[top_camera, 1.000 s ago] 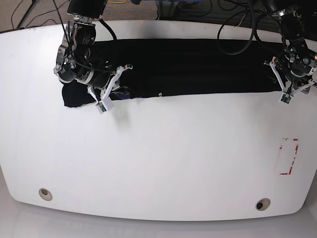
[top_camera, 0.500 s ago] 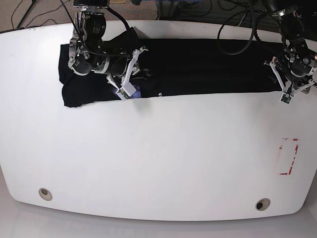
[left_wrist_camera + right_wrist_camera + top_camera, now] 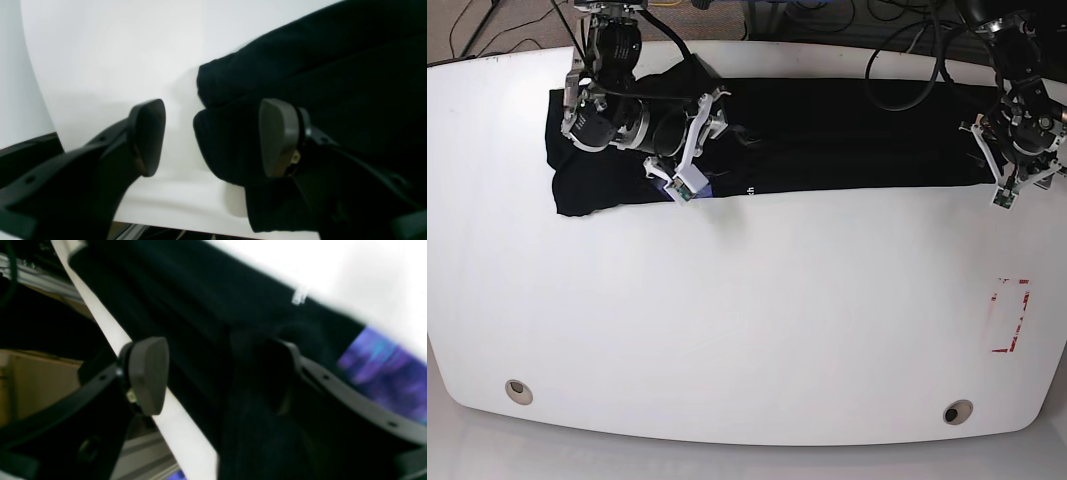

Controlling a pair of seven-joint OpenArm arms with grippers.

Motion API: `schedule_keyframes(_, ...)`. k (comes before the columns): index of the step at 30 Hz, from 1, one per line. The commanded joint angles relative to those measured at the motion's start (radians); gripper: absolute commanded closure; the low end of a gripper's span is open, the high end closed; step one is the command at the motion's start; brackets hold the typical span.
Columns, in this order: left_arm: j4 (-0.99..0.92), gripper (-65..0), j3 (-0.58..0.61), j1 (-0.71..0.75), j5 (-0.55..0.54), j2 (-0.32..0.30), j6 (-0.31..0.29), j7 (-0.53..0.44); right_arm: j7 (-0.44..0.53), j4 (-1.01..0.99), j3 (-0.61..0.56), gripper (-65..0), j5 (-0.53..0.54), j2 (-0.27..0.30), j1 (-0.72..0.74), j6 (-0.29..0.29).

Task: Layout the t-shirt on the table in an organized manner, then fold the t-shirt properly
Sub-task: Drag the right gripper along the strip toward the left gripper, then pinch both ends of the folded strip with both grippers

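t-shirt [image 3: 847, 130] lies spread along table [image 3: 747, 320] far edge.

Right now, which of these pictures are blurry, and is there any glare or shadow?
Right wrist view: smeared, the t-shirt and its purple print blurred. Left wrist view: soft focus, shirt edge casting a faint shadow on the table. Base view: sharp, slightly curved at the edges, no strong glare.

Small white text on t-shirt [image 3: 847, 130]

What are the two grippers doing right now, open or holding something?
Left gripper: open, straddling the t-shirt edge, holding nothing.
Right gripper: open over the t-shirt, nothing gripped.
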Motion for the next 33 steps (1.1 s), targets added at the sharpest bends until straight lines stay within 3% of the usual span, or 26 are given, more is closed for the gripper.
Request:
schedule_keyframes(1,0.016,-39.7,-0.002,-0.009,-0.002,-0.014,0.006,-0.014,0.008,0.017,0.025,-38.7,0.017,0.025,0.0,0.002)
schedule_keyframes(6,0.02,-39.7,-0.007,-0.006,-0.003,0.021,0.006,-0.014,0.015,0.014,0.114,-32.3,0.01,0.062,-0.001,0.002)
schedule_keyframes(11,0.085,-38.1,-0.058,0.028,-0.003,0.079,0.006,-0.014,0.015,0.014,0.185,-17.4,0.008,0.111,-0.006,0.002)
schedule_keyframes(16,0.14,-29.3,-0.081,0.057,-0.003,0.142,0.006,-0.032,0.019,0.0,0.24,-2.4,0.004,0.161,-0.018,0.002)
schedule_keyframes(21,0.139,-23.9,-0.1,0.114,0.0,0.161,0.006,-0.064,0.091,-0.057,0.245,-3.3,-0.041,0.203,-0.03,0.002)
schedule_keyframes(33,0.02,-23.9,-0.102,0.143,-0.002,0.154,0.006,-0.135,0.34,-0.337,0.239,-4.0,-0.286,0.221,-0.021,0.002)
